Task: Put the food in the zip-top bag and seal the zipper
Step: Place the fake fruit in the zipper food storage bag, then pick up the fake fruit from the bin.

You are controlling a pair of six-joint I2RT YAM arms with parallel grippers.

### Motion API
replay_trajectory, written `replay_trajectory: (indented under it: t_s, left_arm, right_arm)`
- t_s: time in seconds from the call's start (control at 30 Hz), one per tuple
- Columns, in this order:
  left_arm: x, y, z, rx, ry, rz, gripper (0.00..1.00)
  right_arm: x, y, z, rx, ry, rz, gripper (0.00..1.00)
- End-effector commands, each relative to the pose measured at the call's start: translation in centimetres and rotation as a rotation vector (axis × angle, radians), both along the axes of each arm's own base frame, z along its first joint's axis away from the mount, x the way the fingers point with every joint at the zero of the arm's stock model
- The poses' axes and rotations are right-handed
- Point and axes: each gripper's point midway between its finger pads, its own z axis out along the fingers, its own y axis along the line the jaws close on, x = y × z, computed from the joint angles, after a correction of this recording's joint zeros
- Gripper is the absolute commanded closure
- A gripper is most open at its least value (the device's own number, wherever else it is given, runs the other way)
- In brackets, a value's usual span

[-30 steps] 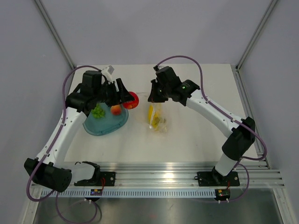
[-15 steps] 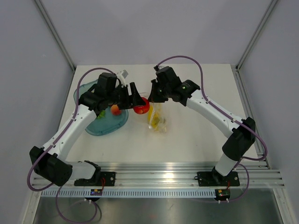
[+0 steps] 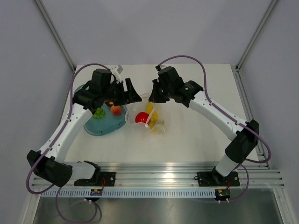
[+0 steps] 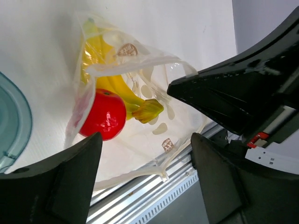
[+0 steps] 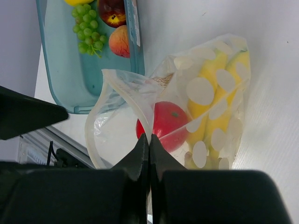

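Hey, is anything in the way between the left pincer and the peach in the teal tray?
Nothing visible does. The peach lies uncovered in the teal tray beside the plum; the open left pincer faces the bag.

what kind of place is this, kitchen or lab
Likely a robot lab test cell: white table walled by grey panels, left arm and right arm bolted to an aluminium rail, toy fruit in a teal tray.
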Motion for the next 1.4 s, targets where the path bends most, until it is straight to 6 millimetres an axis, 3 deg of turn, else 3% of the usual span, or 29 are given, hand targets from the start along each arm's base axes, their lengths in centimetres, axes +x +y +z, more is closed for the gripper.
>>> replay_trajectory:
  t_s: [0.0,0.13,0.23,0.37,0.57,0.67,0.9,1.07,1.37]
  left_arm:
    - [0.8,3.7,3.4,0.021,-0.113,0.083,0.27]
    - [2.8,8.8,0.7,0.073,-0.038,0.240,0.26]
    - [4.0,13.0,-3.2,0.183,0.060,0.392,0.18]
    - [5.0,17.9,-8.5,0.338,0.175,0.565,0.20]
    - [5.4,21.2,-14.2,0.426,0.281,0.706,0.30]
    - [5.9,21.3,-15.7,0.410,0.303,0.737,0.30]
    - [8.1,19.4,-16.0,0.307,0.275,0.682,0.29]
    - [9.3,17.2,-17.7,0.257,0.304,0.569,0.20]
    - [10.4,16.0,-19.5,0.236,0.310,0.510,0.16]
  right_arm:
    - [-0.6,-0.2,2.8,0.047,-0.061,-0.007,1.00]
    - [-0.7,-0.4,2.9,0.046,-0.067,-0.010,1.00]
    - [-0.8,-0.5,2.9,0.043,-0.069,-0.008,1.00]
    - [-1.0,-0.7,2.9,0.042,-0.070,-0.004,1.00]
    - [-1.1,-0.6,2.6,0.038,-0.071,0.008,1.00]
    - [-1.1,-0.6,2.5,0.036,-0.070,0.010,1.00]
    - [-0.8,-0.4,2.1,0.028,-0.066,0.014,1.00]
    - [-0.8,0.1,1.7,0.032,-0.052,0.024,1.00]
    - [-0.7,0.1,1.4,0.025,-0.043,0.020,1.00]
